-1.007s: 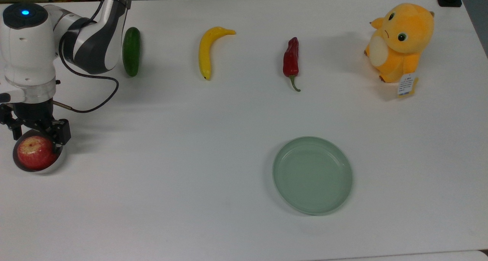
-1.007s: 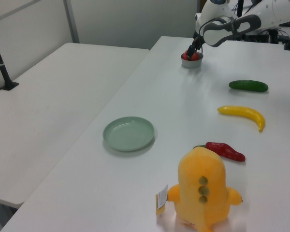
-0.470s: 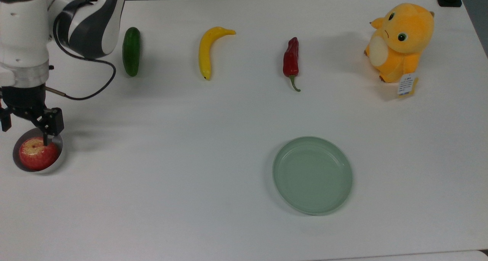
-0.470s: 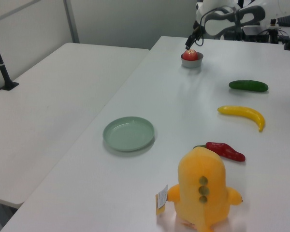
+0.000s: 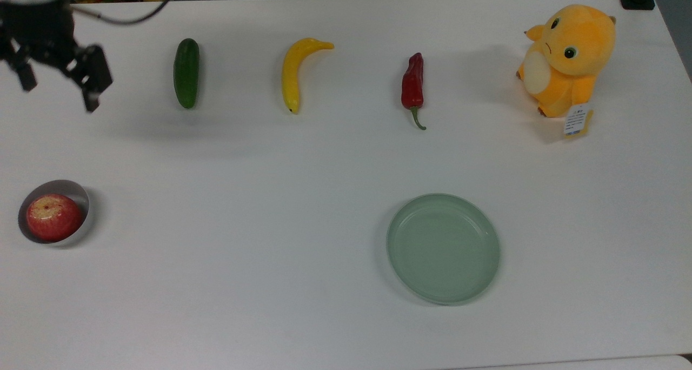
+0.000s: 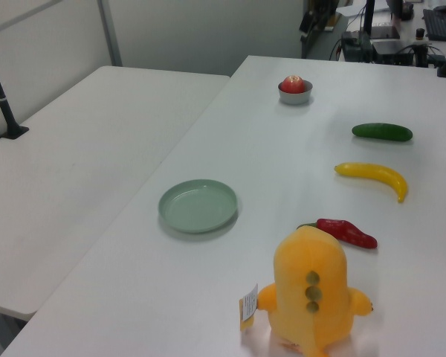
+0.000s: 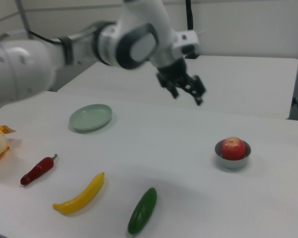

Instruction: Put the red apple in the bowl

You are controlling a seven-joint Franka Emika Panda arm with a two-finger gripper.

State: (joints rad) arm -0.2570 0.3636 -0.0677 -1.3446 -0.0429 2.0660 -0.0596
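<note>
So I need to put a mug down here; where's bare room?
The widest free patch lies between the bowl holding the red apple and the green plate. The near edge below both is bare too. The back row, cucumber to plush toy, is more crowded.

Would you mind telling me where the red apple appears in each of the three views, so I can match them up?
Top view: the red apple sits in the bowl near the top view's left edge, below the cucumber.
Left view: far up the table, top centre, in the bowl.
Right view: in the bowl at the right view's right, beyond the cucumber.
Shared landmark: the green plate.
</note>
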